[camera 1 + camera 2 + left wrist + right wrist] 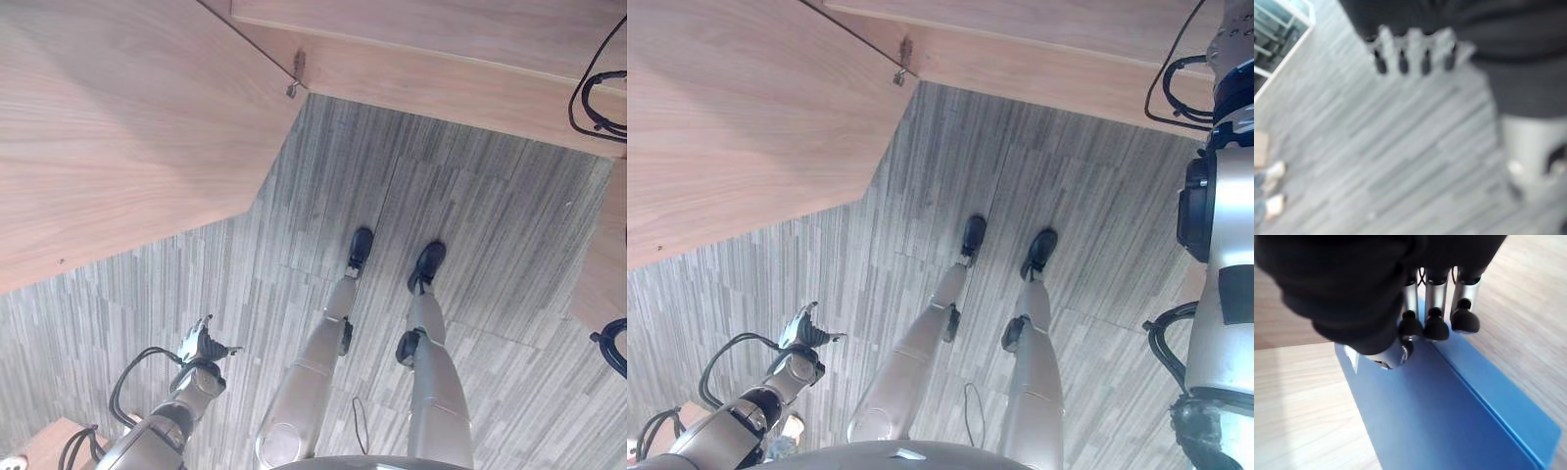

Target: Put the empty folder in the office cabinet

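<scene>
Folder [1449, 426], plain blue with no readable writing, is pinched by the right hand [1400, 340]; left hand [203, 345] hangs relaxed.

I see open grey carpet [294, 245] beside the wooden cabinet door [127, 127], which stands out over it on my left

My right hand [1415, 318] pinching smooth, matt blue plastic folder [1449, 416] with rubbery dark tips. Pale matt wood-grain cabinet [127, 127] showing. Rough grey striped carpet [441, 225] lying under my left hand [201, 345].
</scene>
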Tool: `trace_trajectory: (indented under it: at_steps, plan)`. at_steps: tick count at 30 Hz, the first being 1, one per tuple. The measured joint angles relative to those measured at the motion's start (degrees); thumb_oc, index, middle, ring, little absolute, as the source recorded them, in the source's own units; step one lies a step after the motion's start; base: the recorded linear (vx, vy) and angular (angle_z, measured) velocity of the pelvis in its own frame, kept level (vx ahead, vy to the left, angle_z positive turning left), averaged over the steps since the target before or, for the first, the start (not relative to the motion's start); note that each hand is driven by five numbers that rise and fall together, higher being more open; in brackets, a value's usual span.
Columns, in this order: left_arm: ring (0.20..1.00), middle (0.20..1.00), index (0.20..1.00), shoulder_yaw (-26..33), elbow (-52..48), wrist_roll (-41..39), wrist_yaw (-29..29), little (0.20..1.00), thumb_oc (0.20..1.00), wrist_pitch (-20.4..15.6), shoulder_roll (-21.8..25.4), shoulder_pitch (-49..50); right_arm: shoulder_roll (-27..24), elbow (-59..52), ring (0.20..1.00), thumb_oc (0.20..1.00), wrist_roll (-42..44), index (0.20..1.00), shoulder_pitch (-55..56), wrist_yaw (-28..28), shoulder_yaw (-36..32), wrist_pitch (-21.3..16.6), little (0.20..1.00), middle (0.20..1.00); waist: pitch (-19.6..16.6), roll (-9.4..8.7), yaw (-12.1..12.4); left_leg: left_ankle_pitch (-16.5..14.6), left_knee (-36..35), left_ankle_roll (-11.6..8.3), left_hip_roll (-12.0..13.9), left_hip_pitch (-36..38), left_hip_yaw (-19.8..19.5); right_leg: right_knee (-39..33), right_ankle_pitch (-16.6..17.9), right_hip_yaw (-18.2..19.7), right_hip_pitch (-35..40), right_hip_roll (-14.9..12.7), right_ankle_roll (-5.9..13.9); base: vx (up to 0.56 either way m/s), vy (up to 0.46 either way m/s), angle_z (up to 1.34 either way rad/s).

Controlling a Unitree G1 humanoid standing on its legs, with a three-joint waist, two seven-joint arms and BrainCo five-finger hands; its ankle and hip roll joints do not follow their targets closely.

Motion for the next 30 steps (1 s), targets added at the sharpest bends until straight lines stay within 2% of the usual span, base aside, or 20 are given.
trace_trajectory:
  at_steps: [4, 7, 12, 17, 20, 23, 25, 26, 29, 30]
  plan:
    - [1.000, 1.000, 1.000, -0.02, 0.16, 0.00, 0.74, 1.000, 1.000, 0.03, -0.02, -0.01, 0.77, 0.09, 0.200, 0.200, -0.46, 0.200, 1.58, -4.28, -4.46, -0.40, 0.200, 0.200, 0.00, -0.01, -0.19, 0.00, 0.00, 0.00, 0.00, 1.15, 0.03, -0.01, 0.16, 0.00, 1.07, 0.00, -0.20, -0.03, 0.010, 0.00]
    - [1.000, 1.000, 1.000, -0.15, 1.26, -0.76, 1.63, 1.000, 1.000, 0.25, -0.26, -0.57, 3.83, -0.07, 0.200, 0.200, -1.81, 0.200, 4.03, -8.26, -6.10, -2.09, 0.200, 0.200, 0.00, -0.01, -1.19, -0.07, 0.12, -0.10, 0.00, 2.58, 0.07, -0.15, 0.45, 0.01, 2.60, 0.06, -0.27, -0.06, 0.021, 0.00]
    - [1.000, 1.000, 1.000, -0.03, 1.37, -0.97, 2.46, 1.000, 1.000, 0.30, -0.57, -1.21, 4.19, -0.07, 0.200, 0.200, -4.68, 0.200, 6.06, -12.42, -8.69, -2.32, 0.200, 0.200, 0.00, -0.01, -1.17, -0.01, 0.36, -0.11, 0.06, 3.23, 0.36, -0.40, 0.57, 0.39, 3.45, 0.16, 0.21, -0.01, 0.014, -0.01]
    - [1.000, 1.000, 1.000, 0.04, 1.35, -0.87, 2.52, 1.000, 1.000, 0.28, -0.97, -1.06, 6.88, -0.04, 0.200, 0.200, -6.82, 0.200, 16.43, -13.14, -11.93, -2.04, 0.200, 0.200, 0.23, -0.36, -2.04, -0.50, 0.32, -0.71, 0.06, 8.84, 0.52, -0.90, 0.77, 0.52, 9.23, 0.19, 0.31, -0.01, 0.006, -0.01]
    - [1.000, 1.000, 1.000, 1.76, 1.42, 0.28, 2.41, 1.000, 1.000, 0.19, -1.37, 0.85, 11.67, -2.40, 0.200, 0.200, -9.39, 0.200, 31.59, -10.26, -13.35, -0.55, 0.200, 0.200, 0.44, -0.95, -3.11, -2.01, 0.13, -1.45, 0.10, 16.74, 0.22, -1.62, -0.35, 0.45, 17.45, 0.25, 0.86, 0.06, 0.071, 0.03]
    - [1.000, 1.000, 1.000, 5.35, 2.06, 0.31, 1.99, 1.000, 1.000, 0.59, -1.03, 4.62, 17.48, -6.26, 0.200, 0.200, -11.40, 0.200, 45.93, -7.89, -17.28, 0.71, 0.200, 0.200, 0.03, -1.94, -5.29, -3.96, 0.14, -0.57, 0.03, 22.63, 0.33, -2.61, -1.51, 0.69, 23.62, 0.22, 0.72, 0.09, 0.128, -0.01]
    - [1.000, 1.000, 1.000, 10.40, 2.74, 0.62, 1.01, 1.000, 1.000, 1.28, -1.76, 5.97, 20.41, -13.60, 0.200, 0.200, -15.02, 0.200, 56.92, -5.61, -17.87, 0.05, 0.200, 0.200, -0.10, -2.26, -6.28, -4.88, 0.70, -0.04, -0.10, 24.80, 0.49, -2.48, -2.14, 0.54, 26.23, 0.13, 0.50, 0.08, 0.130, 0.02]
    - [1.000, 1.000, 1.000, 13.75, 3.96, 0.55, 0.60, 1.000, 1.000, 2.36, -2.55, 7.54, 24.31, -20.02, 0.200, 0.200, -19.20, 0.200, 68.85, -4.21, -17.27, 0.51, 0.200, 0.200, -0.06, -2.82, -7.39, -5.34, 0.46, 0.46, -0.06, 28.81, 0.57, -2.59, -2.64, 0.57, 30.16, 0.19, 0.80, 0.11, 0.132, -0.07]
    - [1.000, 1.000, 1.000, 15.71, 6.82, 0.46, -0.84, 1.000, 1.000, 3.35, -3.30, 9.84, 29.30, -17.08, 0.200, 0.200, -23.75, 0.200, 79.62, -2.99, -16.51, 2.52, 0.200, 0.200, -0.96, -3.99, -9.86, -7.19, 0.59, 0.74, -0.11, 33.66, 1.96, -3.18, -3.32, 1.42, 34.71, 0.11, 1.11, 0.09, 0.155, -0.24]
    - [1.000, 1.000, 1.000, 16.02, 8.25, 0.11, -1.41, 1.000, 1.000, 4.95, -3.88, 8.36, 30.54, -20.48, 0.200, 0.200, -25.71, 0.200, 87.97, -2.07, -15.30, 3.38, 0.200, 0.200, -1.32, -4.68, -12.34, -8.13, 1.45, 1.11, -0.11, 36.29, 2.80, -2.79, -3.33, 2.53, 36.95, 0.17, 1.19, 0.13, 0.216, -0.34]
